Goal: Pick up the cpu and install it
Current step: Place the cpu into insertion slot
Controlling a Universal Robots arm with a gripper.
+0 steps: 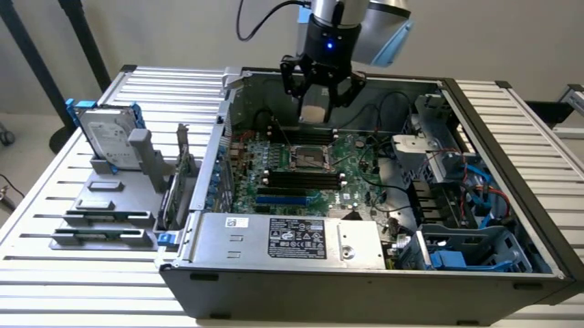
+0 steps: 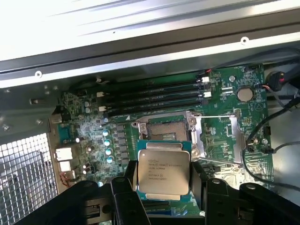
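Observation:
The cpu (image 1: 314,111) (image 2: 163,172), a small flat square chip with a silver top and printed text, hangs between my gripper's black fingers (image 2: 125,185). My gripper (image 1: 319,96) (image 2: 164,187) is shut on the cpu and hovers inside the open computer case, above the far part of the green motherboard (image 1: 301,179). The empty socket (image 1: 308,158) (image 2: 165,126), with its metal frame flipped open, lies just beyond the chip in the wrist view. In the exterior view the socket lies below and nearer than the chip.
A silver labelled power supply box (image 1: 283,239) fills the case's near side. Drive cages with blue clips (image 1: 466,253) and cables line the exterior view's right. A hard drive with blue rails (image 1: 108,140) stands on a grey fixture (image 1: 105,219) outside the case. Black memory slots (image 2: 154,93) flank the socket.

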